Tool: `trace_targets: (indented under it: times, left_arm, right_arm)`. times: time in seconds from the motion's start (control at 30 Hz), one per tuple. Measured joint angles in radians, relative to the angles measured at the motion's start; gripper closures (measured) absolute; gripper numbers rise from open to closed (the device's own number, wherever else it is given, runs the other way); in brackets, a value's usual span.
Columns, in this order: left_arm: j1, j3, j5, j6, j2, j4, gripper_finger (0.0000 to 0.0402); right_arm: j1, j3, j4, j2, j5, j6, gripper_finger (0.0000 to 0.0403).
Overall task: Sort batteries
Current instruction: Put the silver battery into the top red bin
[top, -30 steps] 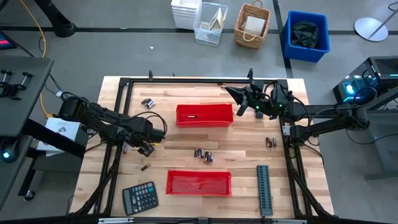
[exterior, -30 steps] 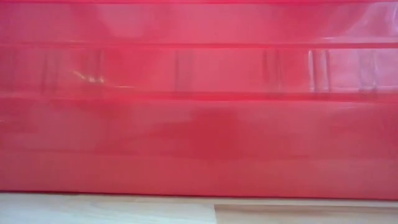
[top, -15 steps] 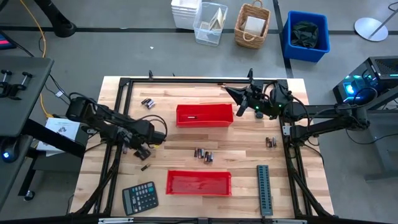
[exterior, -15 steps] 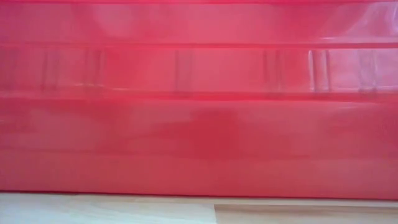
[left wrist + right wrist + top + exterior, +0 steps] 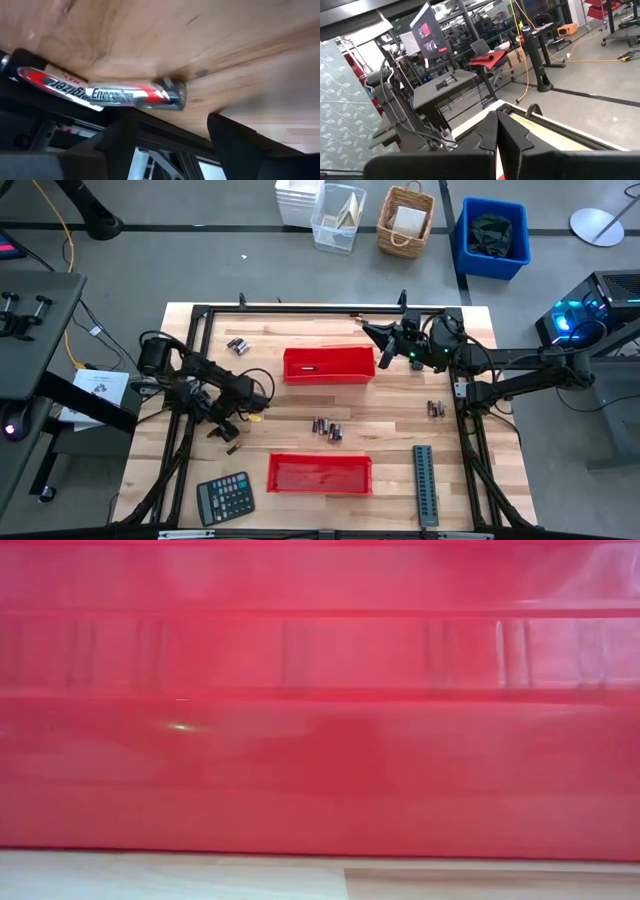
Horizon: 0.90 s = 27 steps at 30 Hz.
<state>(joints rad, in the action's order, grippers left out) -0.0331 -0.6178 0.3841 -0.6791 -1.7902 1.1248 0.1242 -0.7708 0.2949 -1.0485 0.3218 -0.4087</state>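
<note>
Left gripper (image 5: 222,427), fingers spread and empty, has swung down-left toward the pair of batteries at frame lower left; centre over one before closing; right gripper (image 5: 372,333), pinched empty, waits upper right.

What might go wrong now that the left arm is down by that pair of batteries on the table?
The left tool is open beside the pair of batteries, so its fingers may nudge them and send them rolling instead of gripping one. The nearer red tray blocks the low view entirely, leaving less to check the pickup. The right tool waits, shut, above the far tray.
</note>
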Motion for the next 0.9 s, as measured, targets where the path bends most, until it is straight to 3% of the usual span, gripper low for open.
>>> trace_targets:
  times: [0.3,0.63,0.9]
  left_arm:
    - [0.052,-0.036,-0.035,0.073,-0.012,0.015,0.0188]
    - [0.057,-0.312,-0.337,0.313,-0.009,0.230,0.0200]
    - [0.186,-0.328,-0.482,0.439,-0.015,0.216,0.0200]
  right_arm:
    - [0.000,0.000,-0.002,0.000,0.000,-0.010,0.0402]
    - [0.000,0.000,-0.005,0.000,0.000,-0.010,0.0402]
    - [0.000,0.000,-0.006,0.000,0.000,-0.023,0.0402]
